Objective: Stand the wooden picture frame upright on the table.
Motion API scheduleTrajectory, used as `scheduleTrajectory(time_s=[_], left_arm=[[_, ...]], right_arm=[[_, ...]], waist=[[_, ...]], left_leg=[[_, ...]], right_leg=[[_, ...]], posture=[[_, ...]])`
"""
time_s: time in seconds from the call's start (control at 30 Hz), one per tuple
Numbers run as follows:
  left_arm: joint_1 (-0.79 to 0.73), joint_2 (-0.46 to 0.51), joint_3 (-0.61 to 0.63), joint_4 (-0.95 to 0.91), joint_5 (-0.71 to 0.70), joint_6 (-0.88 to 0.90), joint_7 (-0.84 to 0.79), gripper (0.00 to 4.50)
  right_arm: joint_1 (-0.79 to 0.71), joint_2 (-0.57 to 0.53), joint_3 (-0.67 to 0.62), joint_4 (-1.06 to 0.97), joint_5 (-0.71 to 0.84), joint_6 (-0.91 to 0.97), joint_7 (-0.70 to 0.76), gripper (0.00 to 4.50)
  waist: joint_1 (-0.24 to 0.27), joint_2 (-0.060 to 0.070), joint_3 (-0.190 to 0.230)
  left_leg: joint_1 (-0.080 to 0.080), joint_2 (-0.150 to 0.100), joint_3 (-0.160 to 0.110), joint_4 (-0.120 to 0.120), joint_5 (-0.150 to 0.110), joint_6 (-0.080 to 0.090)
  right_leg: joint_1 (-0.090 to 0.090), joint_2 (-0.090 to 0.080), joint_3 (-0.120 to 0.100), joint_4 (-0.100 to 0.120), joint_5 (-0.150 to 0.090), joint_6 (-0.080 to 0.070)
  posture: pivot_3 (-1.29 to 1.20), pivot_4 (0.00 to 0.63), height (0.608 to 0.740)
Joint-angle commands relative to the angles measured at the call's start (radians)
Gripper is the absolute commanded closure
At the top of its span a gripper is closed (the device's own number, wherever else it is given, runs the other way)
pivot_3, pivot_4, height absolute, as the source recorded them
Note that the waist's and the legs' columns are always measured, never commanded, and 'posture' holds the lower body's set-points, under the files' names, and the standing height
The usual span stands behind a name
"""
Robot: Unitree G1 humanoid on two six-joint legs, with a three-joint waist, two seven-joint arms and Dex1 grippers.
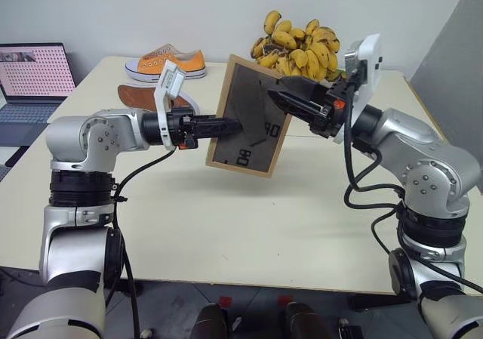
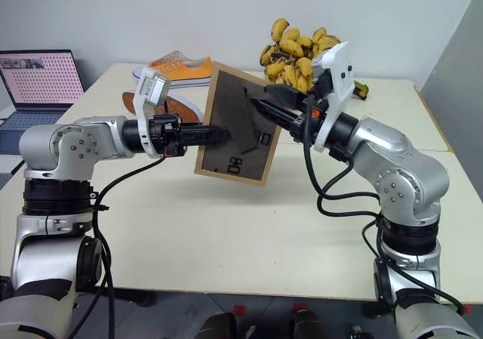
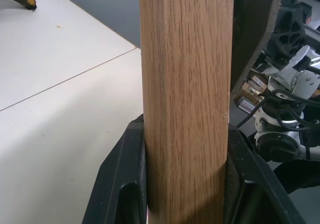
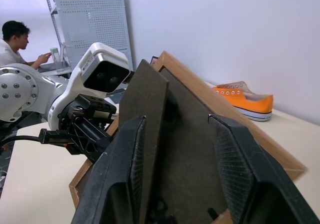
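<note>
Wooden picture frame: held above the worktop (backing toward camera), left gripper jaws clamping its edge; right gripper jaws apart, apparently straddling the easel stand.

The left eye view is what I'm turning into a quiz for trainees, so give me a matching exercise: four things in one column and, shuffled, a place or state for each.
Things:
1. wooden picture frame
2. bananas
3. orange sneaker
4. laptop

Places or states:
A. piled at the table's far edge, behind the right gripper
B. off the table's left side, screen lit
C. held above the table, tilted, backing toward the camera
D. lying on the table, far left, by the wall

Pairs: 1-C, 2-A, 3-D, 4-B
</note>
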Motion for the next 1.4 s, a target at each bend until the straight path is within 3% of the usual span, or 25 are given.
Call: scheduleTrajectory(time_s=[0.03, 0.43, 0.67, 0.97, 1.07, 1.17, 1.3, 1.4], left_arm=[[-0.057, -0.007, 0.008, -0.002, -0.017, -0.034, -0.010, 3.22], [-0.123, -0.022, -0.031, 0.152, 0.047, -0.125, -0.029, 3.22], [-0.186, -0.029, -0.047, 0.313, 0.114, -0.208, -0.052, 3.22], [-0.223, -0.051, -0.048, 0.328, 0.129, -0.212, -0.072, 3.22], [-0.217, -0.052, -0.045, 0.297, 0.118, -0.192, -0.071, 3.22], [-0.202, -0.032, -0.049, 0.285, 0.123, -0.175, -0.078, 3.22], [-0.169, 0.010, -0.051, 0.264, 0.119, -0.119, -0.086, 3.22], [-0.130, 0.042, -0.043, 0.214, 0.087, -0.024, -0.072, 3.22]], right_arm=[[-0.021, 0.042, 0.029, 0.016, -0.010, -0.044, -0.020, 2.42], [-0.002, 0.093, 0.056, -0.001, 0.005, -0.037, -0.066, 2.42], [0.051, 0.058, 0.019, -0.069, 0.036, 0.004, -0.104, 2.42], [0.078, 0.016, 0.061, -0.060, -0.043, -0.045, -0.107, 2.42], [0.088, -0.067, 0.120, -0.028, -0.157, -0.129, -0.062, 2.42], [0.139, -0.228, 0.129, -0.030, -0.235, -0.208, 0.054, 2.42], [0.233, -0.419, 0.152, 0.026, -0.419, -0.521, 0.196, 2.42], [0.272, -0.472, 0.162, 0.135, -0.573, -0.818, 0.204, 2.42]], waist=[[0.000, 0.000, 0.000], [0.000, 0.000, 0.000], [0.000, 0.000, 0.000], [0.001, 0.000, 0.000], [0.001, 0.000, 0.000], [0.004, 0.000, 0.001], [0.007, 0.000, 0.001], [0.000, 0.000, 0.001]], left_leg=[[0.000, 0.000, 0.000, 0.000, 0.000, 0.000], [-0.001, 0.000, 0.000, 0.000, 0.000, 0.000], [-0.001, 0.000, 0.000, -0.001, 0.000, 0.000], [-0.002, 0.000, -0.001, -0.002, 0.000, 0.000], [-0.002, 0.000, -0.001, -0.002, 0.000, 0.000], [-0.002, 0.000, -0.001, -0.002, 0.000, 0.000], [-0.003, -0.001, 0.000, -0.002, 0.000, 0.000], [-0.003, 0.000, 0.000, -0.003, 0.000, 0.000]], right_leg=[[0.000, 0.000, 0.000, 0.000, 0.000, 0.000], [-0.001, 0.000, -0.001, 0.000, 0.000, 0.000], [-0.001, 0.000, -0.001, 0.000, 0.000, 0.000], [-0.002, 0.000, -0.002, 0.000, -0.001, -0.001], [-0.003, 0.000, -0.002, 0.000, -0.001, -0.001], [-0.003, 0.000, -0.002, -0.001, -0.001, -0.001], [-0.003, 0.000, -0.002, -0.002, -0.001, -0.001], [-0.003, 0.000, -0.002, -0.002, -0.001, -0.001]], posture=[[0.00, 0.150, 0.740], [0.00, 0.150, 0.740], [0.00, 0.150, 0.740], [0.00, 0.150, 0.740], [0.00, 0.150, 0.740], [0.00, 0.150, 0.740], [0.00, 0.150, 0.740], [0.00, 0.150, 0.740]])
